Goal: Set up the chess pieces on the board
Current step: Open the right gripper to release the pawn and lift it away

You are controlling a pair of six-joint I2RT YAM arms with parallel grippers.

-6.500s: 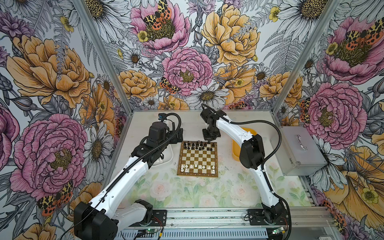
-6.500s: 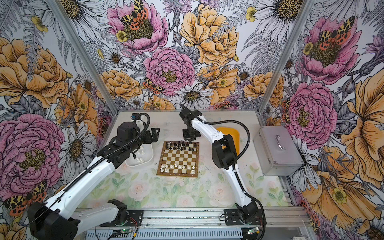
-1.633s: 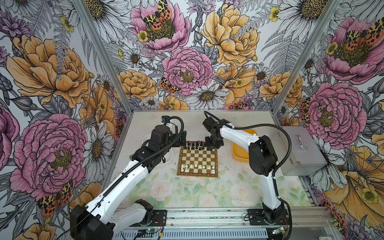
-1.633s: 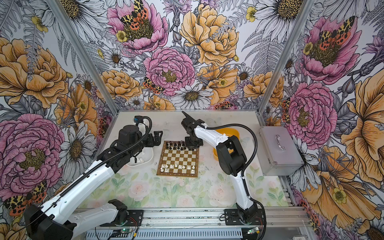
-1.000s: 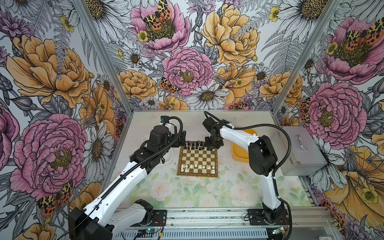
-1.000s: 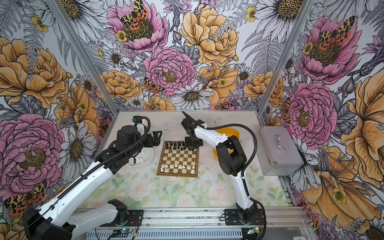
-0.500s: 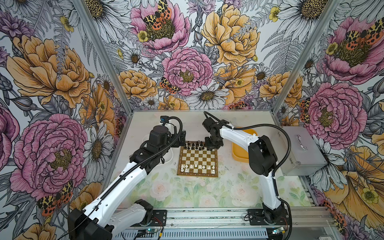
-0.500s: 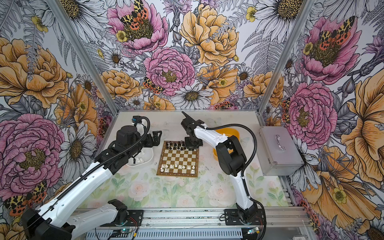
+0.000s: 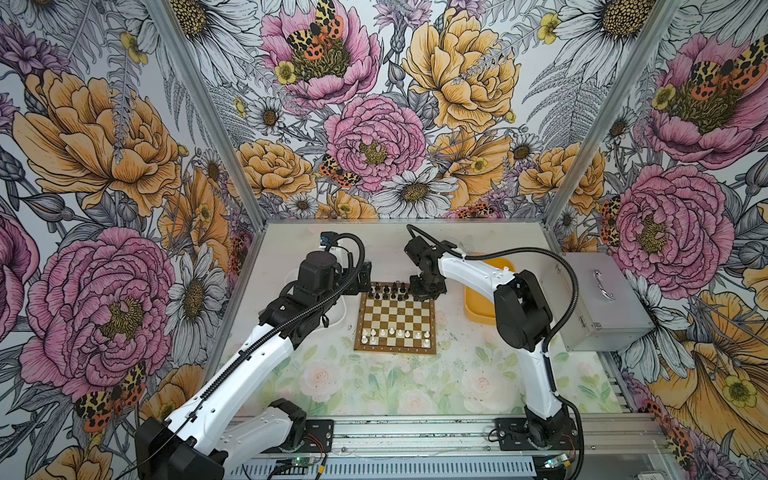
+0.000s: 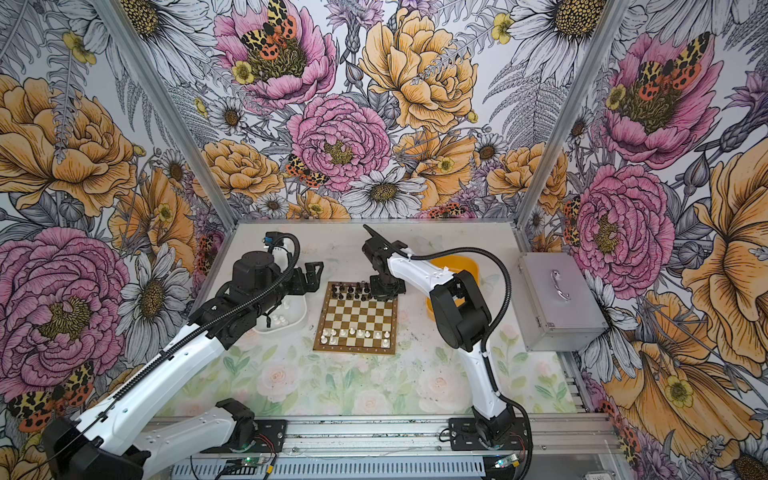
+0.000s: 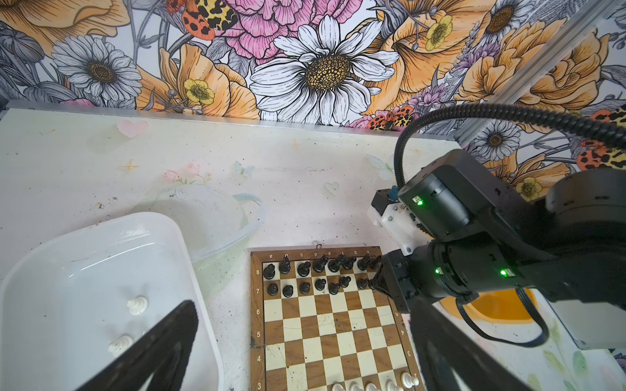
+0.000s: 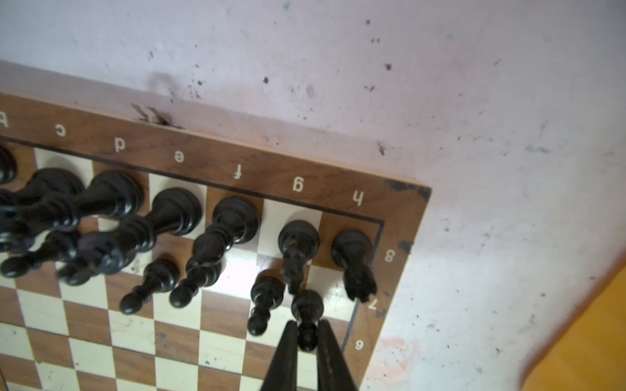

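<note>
Left wrist view: left claw (image 11: 301, 306) spread wide, hanging by the white tray's (image 11: 101, 237) far corner, with two white pieces (image 11: 137, 304) lying inside it. Just right sits the board (image 11: 325, 325), black pieces (image 11: 318, 270) lined along its far rows. Right claw (image 12: 306, 335) is pinched on a black pawn (image 12: 307, 309) at the board's far-right corner.

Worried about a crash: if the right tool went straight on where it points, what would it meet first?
Likely the board, by its h-file edge; the black pawn the right tool grips would press onto it first.
</note>
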